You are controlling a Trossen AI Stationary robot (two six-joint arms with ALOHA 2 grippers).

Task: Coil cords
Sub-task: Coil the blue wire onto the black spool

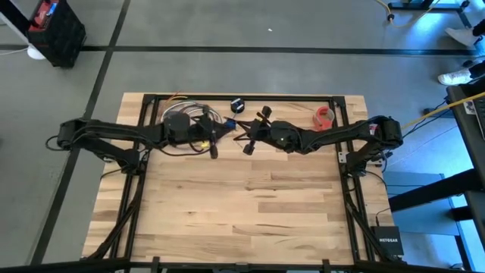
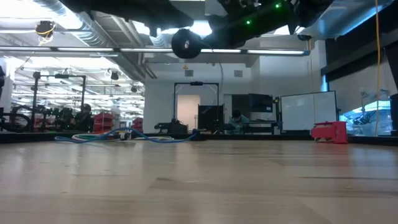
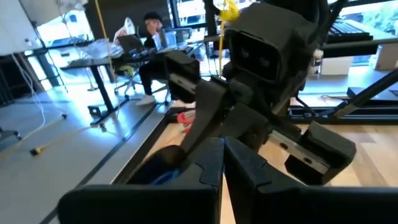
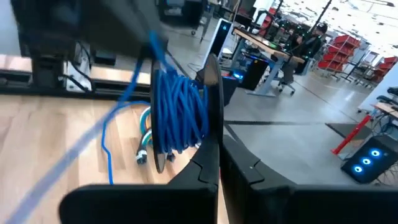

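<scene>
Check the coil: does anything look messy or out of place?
Yes. The blue cord is bunched unevenly on the black round spool at the tips of the right gripper, and a loose length hangs off it to the wooden table instead of being wound.

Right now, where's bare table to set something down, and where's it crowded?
Free: the whole near spread of the wooden table, between the two side frames. Crowded: the far edge, with the cable bundle, black spool and red object, and the left claw and right claw meeting mid-table.
</scene>
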